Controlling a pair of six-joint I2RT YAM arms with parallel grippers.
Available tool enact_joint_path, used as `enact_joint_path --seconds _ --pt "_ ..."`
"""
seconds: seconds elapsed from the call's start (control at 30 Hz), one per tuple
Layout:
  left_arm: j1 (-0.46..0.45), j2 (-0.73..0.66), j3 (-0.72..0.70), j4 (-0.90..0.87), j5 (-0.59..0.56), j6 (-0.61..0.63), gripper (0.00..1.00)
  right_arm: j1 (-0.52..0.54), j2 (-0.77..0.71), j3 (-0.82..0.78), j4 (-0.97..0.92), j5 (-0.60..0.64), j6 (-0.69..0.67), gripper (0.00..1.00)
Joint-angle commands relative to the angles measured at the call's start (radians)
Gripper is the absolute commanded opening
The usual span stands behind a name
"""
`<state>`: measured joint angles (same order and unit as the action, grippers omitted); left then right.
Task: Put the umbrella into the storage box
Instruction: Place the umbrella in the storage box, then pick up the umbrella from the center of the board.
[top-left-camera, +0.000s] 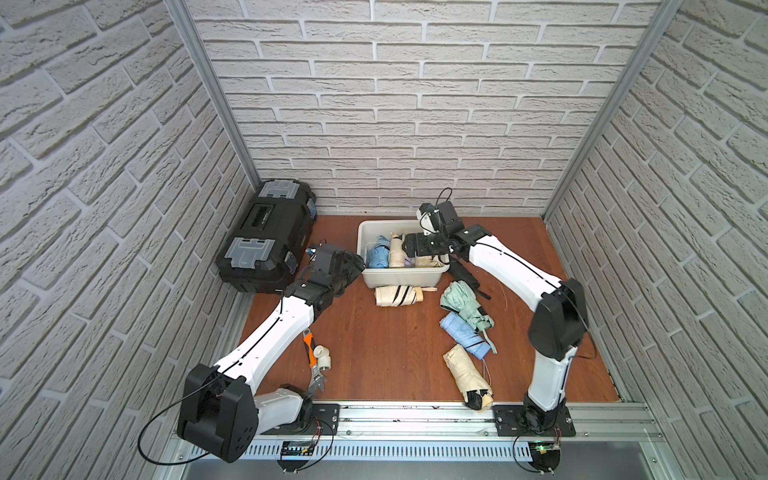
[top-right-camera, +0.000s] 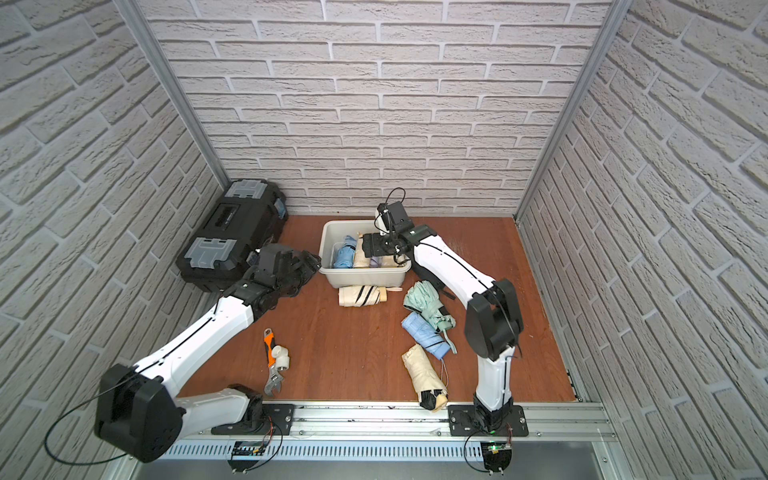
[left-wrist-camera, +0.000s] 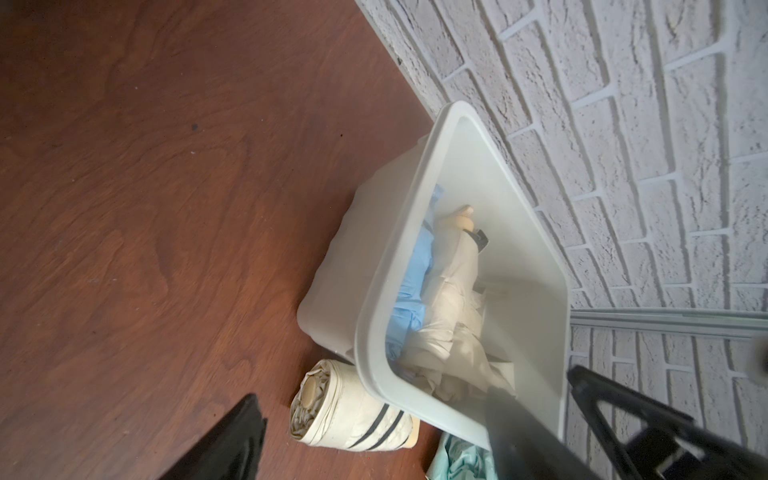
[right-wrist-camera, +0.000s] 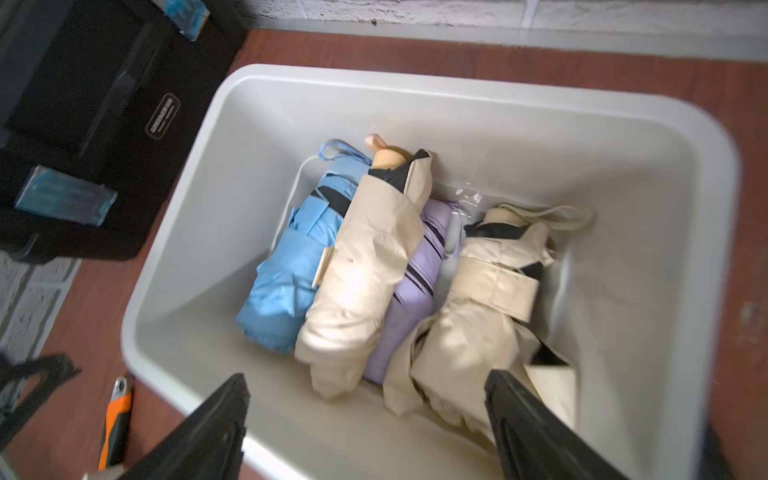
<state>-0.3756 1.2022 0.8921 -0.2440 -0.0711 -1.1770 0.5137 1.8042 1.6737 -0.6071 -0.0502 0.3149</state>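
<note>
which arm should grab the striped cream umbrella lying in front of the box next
Probably left: the left gripper hangs open near the striped umbrella, while the right gripper is open over the storage box.

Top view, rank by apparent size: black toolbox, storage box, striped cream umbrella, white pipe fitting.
Largest to smallest in a top view:
1. black toolbox
2. storage box
3. striped cream umbrella
4. white pipe fitting
The pipe fitting lies nearer the camera yet looks smallest, so the order seems safe.
</note>
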Motion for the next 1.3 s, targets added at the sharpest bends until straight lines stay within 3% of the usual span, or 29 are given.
enact_joint_path --seconds 0.0,0.23,0.57,0.7,0.8,1.0,1.27 --pt "-0.008 -0.043 -0.036 0.086 -0.011 0.058 0.87 0.052 -0.14 -0.085 -0.128 0.054 -0.147 0.92" --pt "-0.037 -0.092 -0.075 0.115 -0.005 0.104 0.87 0.19 -0.387 -0.245 -0.422 0.189 -0.171 0.91" --pt "-0.092 -0.101 -0.119 0.162 0.002 0.103 0.87 0.365 -0.609 -0.517 -0.664 0.244 0.077 0.91" --pt "-0.111 -0.102 -0.127 0.17 0.001 0.103 0.87 0.391 -0.642 -0.643 -0.647 0.219 0.146 0.91" --pt "-0.121 -0.104 -0.129 0.18 0.001 0.102 0.87 0.407 -0.616 -0.65 -0.639 0.204 0.139 0.94" --pt "-0.13 -0.098 -0.119 0.189 0.001 0.103 0.87 0.412 -0.564 -0.765 -0.528 0.093 0.225 0.95" --pt "-0.131 -0.095 -0.124 0.199 0.001 0.099 0.87 0.433 -0.527 -0.896 -0.357 0.113 0.306 0.94"
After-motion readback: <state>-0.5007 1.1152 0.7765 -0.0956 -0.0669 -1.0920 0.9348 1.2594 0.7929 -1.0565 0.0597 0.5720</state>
